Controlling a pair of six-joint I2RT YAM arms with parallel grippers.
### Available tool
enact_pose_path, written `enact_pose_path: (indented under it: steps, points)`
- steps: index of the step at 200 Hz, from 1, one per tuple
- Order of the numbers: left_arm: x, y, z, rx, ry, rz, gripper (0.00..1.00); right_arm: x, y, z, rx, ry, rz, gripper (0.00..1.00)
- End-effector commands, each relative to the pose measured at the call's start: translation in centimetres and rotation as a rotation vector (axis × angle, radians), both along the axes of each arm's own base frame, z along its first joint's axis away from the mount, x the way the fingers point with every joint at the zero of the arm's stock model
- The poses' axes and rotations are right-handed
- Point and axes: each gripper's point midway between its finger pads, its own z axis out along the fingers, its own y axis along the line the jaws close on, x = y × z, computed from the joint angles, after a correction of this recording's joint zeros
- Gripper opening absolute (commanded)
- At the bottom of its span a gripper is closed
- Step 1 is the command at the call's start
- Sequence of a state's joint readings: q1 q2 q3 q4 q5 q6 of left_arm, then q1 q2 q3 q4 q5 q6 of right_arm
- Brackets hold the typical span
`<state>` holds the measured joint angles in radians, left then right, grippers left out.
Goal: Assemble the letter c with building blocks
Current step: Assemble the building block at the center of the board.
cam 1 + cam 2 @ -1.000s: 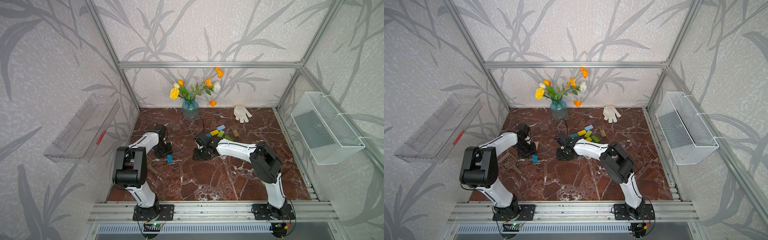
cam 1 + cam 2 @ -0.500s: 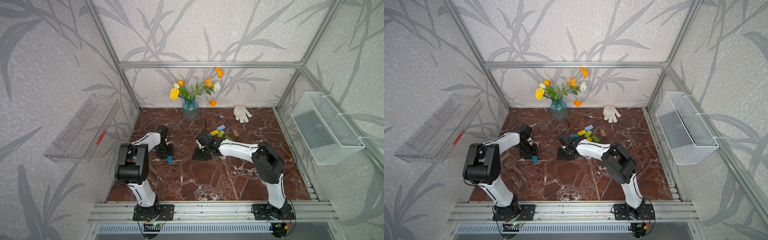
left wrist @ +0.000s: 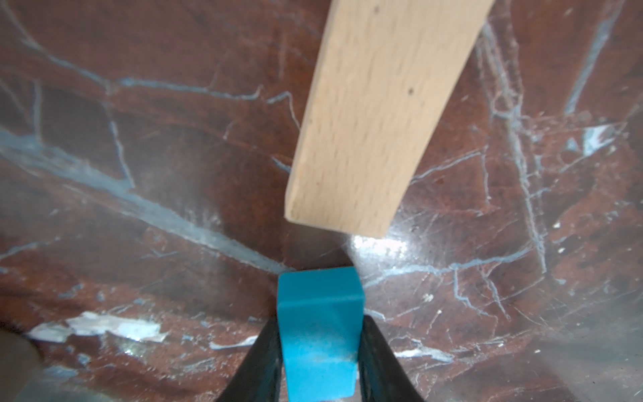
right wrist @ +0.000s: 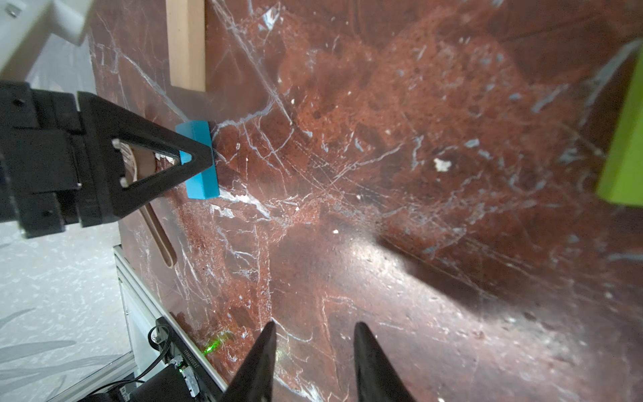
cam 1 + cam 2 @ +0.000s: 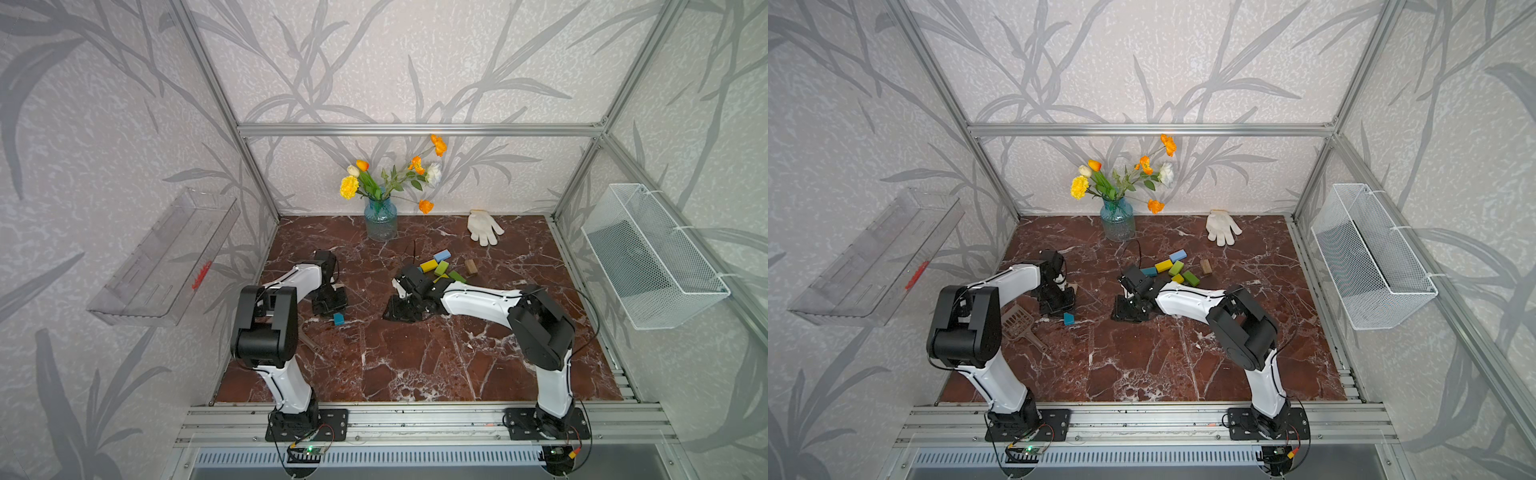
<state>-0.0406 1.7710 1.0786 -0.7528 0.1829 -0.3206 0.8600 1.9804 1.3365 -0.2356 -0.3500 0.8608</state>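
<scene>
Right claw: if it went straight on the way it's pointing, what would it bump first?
Probably just the bare marble table. The right claw tilts down with no block ahead; the blue block in the left claw sits off to the side.

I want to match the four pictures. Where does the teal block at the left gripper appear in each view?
In a top view: the teal block lies left of centre, at the tip of the left gripper.
In a top view: the block, also left of centre.
Left wrist: the block, bottom centre, between the jaws.
Right wrist: the block, upper left.
Shared landmark: the left gripper, at the block in every view.
</scene>
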Motion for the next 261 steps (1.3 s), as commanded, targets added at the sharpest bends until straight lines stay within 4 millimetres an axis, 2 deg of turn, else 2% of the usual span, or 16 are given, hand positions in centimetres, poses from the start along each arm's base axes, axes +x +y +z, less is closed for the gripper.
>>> enact_pose_path:
  steps: [1, 65, 148, 261]
  points:
    - [-0.1, 0.6, -0.2, 0.047, 0.025, -0.027, 0.36, 0.3, 0.7, 2.1, 0.100, -0.015, -0.003, 0.38]
    - [0.6, 0.6, 0.4, 0.055, -0.006, -0.072, 0.34, 0.1, 1.3, 2.6, 0.194, 0.006, 0.008, 0.37]
    - [0.6, 0.6, 0.4, 0.079, 0.006, -0.155, 0.34, -0.1, 1.5, 2.6, 0.212, 0.015, 0.011, 0.37]
    - [1.1, 0.6, 0.3, 0.090, 0.018, -0.178, 0.34, -0.2, 1.5, 2.5, 0.215, 0.021, 0.008, 0.37]
